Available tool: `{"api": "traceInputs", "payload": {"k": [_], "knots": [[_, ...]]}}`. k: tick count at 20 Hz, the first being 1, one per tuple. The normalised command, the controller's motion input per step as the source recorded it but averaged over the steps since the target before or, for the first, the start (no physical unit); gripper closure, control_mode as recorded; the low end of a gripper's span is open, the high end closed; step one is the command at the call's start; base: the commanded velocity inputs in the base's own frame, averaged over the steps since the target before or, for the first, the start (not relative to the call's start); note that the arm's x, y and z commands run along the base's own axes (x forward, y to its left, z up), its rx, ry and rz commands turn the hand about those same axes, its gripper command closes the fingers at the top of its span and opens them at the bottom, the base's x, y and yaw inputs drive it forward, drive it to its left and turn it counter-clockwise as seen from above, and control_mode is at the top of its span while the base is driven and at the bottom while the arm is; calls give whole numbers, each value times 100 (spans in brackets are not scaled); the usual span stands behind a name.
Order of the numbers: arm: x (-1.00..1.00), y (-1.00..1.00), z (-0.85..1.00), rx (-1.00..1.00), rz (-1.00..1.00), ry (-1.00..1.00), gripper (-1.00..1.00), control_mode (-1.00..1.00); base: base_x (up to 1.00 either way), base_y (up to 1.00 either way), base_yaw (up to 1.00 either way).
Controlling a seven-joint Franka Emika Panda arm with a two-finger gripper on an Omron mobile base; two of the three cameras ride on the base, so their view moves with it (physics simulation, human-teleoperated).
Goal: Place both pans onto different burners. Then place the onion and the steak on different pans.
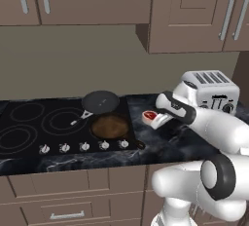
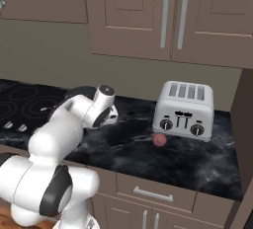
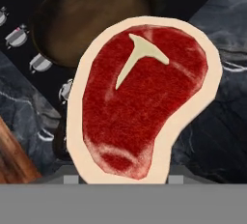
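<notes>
**Steak held up at the tool, both pans on the cooktop**

Left base view: the arm reaches forward from the lower right, elbow bent, forearm stretched leftward over the dark marble surface (image 1: 160,144). At its end the tool (image 1: 154,118) carries the steak (image 1: 150,116), lifted off the surface just right of the cooktop (image 1: 29,127). The dark pan (image 1: 100,102) sits on a rear burner, the brown pan (image 1: 110,125) on the burner in front of it; both look empty. A toaster (image 1: 214,91) stands behind the arm.

Right base view: the wrist is turned toward the cooktop, the hand hidden behind it. The onion (image 2: 159,139) rests on the surface just in front of the toaster, well apart from the arm.

Hand view: the steak fills the middle, flat face toward the camera, the brown pan beyond its upper edge. The fingertips are covered by the meat, so the tool appears to be pinching the slab at its lower edge. The steak looks light, thin and possibly slick; an edge grip may let it swing or slip.
</notes>
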Motion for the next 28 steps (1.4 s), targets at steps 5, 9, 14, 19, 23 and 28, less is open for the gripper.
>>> {"api": "traceInputs", "payload": {"k": [5, 9, 14, 19, 23, 28], "knots": [[3, 32, 0, 0, 0, 3, 100, -100, 0, 0, 0], [0, 31, 0, 0, 0, 0, 100, -100, 0, 0, 0], [0, 31, 0, 0, 0, 0, 100, -100, 0, 0, 0], [0, 25, 7, 0, -2, -4, 100, -100, 0, 0, 0], [0, 24, 16, 0, -3, -3, 100, -100, 0, 0, 0], [11, 30, 3, 0, -3, 0, 100, -100, 0, 0, 0]]}}
